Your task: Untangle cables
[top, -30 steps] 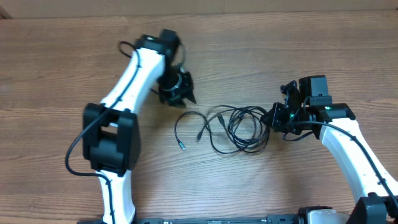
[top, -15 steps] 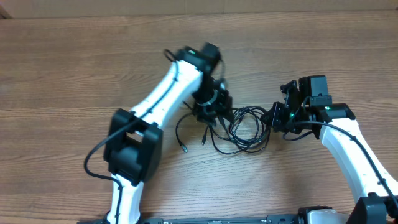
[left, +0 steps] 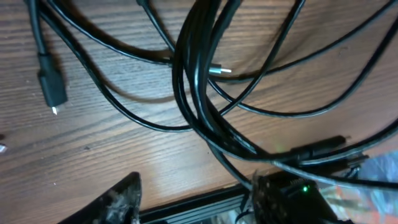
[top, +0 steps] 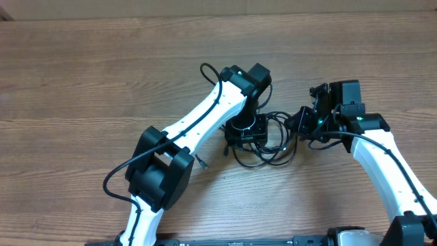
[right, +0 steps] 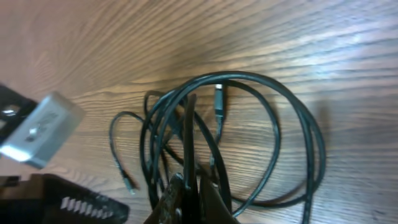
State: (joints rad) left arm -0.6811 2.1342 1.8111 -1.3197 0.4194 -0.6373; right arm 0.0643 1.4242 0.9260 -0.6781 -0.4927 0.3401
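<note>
**One tangle of cables, two grippers on it, mid-table.**
You have one knot of thin black cables (top: 272, 145) lying on the table (top: 82, 82) between the arms; how many separate cables are in it can't be told. Your left wrist view shows several plug ends (left: 53, 87), at least two of them silver-tipped (left: 221, 70). Your right gripper (top: 300, 126) is pinched together on a strand at the knot's right edge. Your left gripper (top: 247, 131) hangs over the knot's left part, jaws apart, with nothing between them and the loops lying loose below.
</note>
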